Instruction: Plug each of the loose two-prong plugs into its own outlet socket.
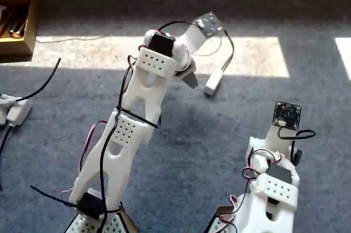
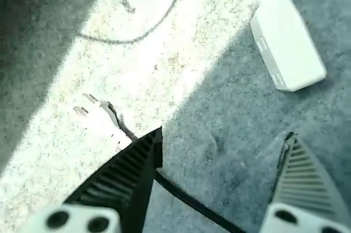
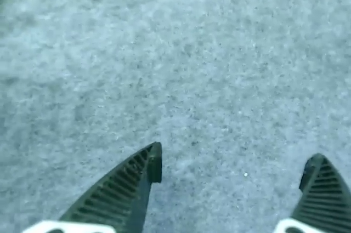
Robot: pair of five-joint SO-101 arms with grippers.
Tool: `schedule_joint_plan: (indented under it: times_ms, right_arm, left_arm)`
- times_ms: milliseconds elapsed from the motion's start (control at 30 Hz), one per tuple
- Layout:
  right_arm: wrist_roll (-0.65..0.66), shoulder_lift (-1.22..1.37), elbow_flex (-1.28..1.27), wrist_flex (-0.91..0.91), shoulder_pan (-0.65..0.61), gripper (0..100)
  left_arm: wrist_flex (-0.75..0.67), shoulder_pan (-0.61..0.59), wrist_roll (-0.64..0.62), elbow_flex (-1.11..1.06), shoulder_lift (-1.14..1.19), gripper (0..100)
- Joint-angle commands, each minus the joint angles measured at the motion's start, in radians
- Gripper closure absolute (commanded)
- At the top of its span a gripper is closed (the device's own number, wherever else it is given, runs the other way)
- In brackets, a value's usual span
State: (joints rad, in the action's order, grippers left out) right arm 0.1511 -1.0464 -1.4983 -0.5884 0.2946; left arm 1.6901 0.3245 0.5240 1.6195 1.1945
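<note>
A white two-prong plug point(image 2: 100, 117) lies flat on the sunlit carpet, and its black cord point(image 2: 181, 194) runs under one finger of my left gripper point(image 2: 224, 137). That gripper is open and hovers just above the carpet with nothing between its fingers. The plug lies just outside one fingertip. A white outlet socket block point(image 2: 285, 44) rests a little farther off, partly in shadow; from above the socket block point(image 1: 213, 82) lies just right of the left gripper point(image 1: 189, 77). My right gripper point(image 3: 236, 156) is open over bare grey carpet, holding nothing.
The right arm point(image 1: 274, 183) stands at the front right, well away from the socket. Another white block with black cables point(image 1: 16, 111) lies at the left edge. A wooden box point(image 1: 22, 22) sits at the back left. A bright sun patch point(image 1: 247, 57) crosses the carpet.
</note>
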Motion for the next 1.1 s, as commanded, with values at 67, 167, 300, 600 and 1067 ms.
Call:
schedule_joint_plan:
  times_ms: [67, 167, 300, 600, 1067]
  right_arm:
    - [0.015, -0.015, 0.002, 0.018, -0.036, 61.6]
    - [0.017, -0.015, 0.002, 0.018, -0.036, 61.6]
    - [0.017, -0.015, 0.001, 0.016, -0.036, 61.6]
    - [0.017, -0.015, 0.001, 0.013, -0.038, 61.6]
    - [0.020, -0.015, -0.007, -0.012, -0.064, 61.6]
  left_arm:
    - [-0.014, 0.082, 0.002, 0.042, -0.018, 67]
    - [-0.015, 0.124, -0.029, 0.044, -0.018, 67]
    - [-0.017, 0.166, -0.081, 0.044, -0.013, 67]
    - [-0.146, 0.179, -0.301, 0.025, 0.054, 73]
    - [-0.213, 0.153, -0.361, 0.031, 0.206, 79]
